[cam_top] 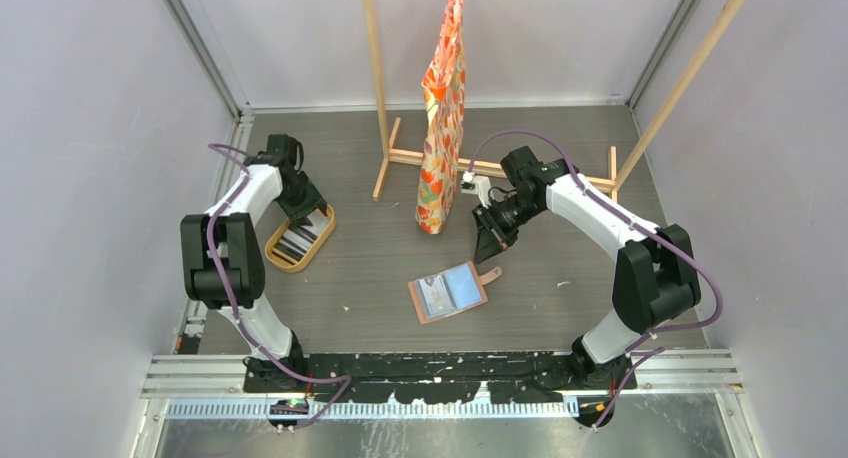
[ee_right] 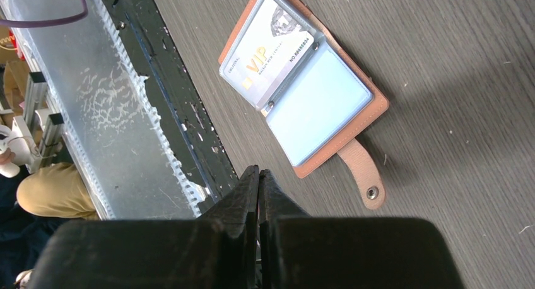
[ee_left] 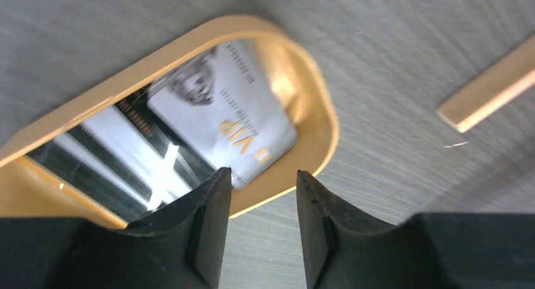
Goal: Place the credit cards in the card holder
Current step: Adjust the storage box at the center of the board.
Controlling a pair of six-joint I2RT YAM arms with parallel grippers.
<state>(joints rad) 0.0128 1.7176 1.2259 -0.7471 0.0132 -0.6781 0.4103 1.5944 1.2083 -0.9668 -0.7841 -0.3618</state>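
Observation:
The card holder (cam_top: 449,291) (ee_right: 315,106) lies open on the table in front of the arms, grey-blue slots up, snap tab (ee_right: 364,173) to its right. One white VIP card (ee_right: 268,52) sits in its left pocket. More credit cards (cam_top: 303,236) lie in the oval yellow-rimmed tray (cam_top: 281,259): a white VIP card (ee_left: 227,109) on top of dark ones (ee_left: 113,156). My left gripper (ee_left: 262,175) hovers open just over the tray's far end, nothing between its fingers. My right gripper (ee_right: 258,170) is shut and empty, raised behind the holder.
A wooden rack (cam_top: 395,156) with an orange patterned bag (cam_top: 443,108) hanging from it stands at the back centre. One of its wooden feet (ee_left: 489,90) lies to the right of the tray. Walls close in on both sides.

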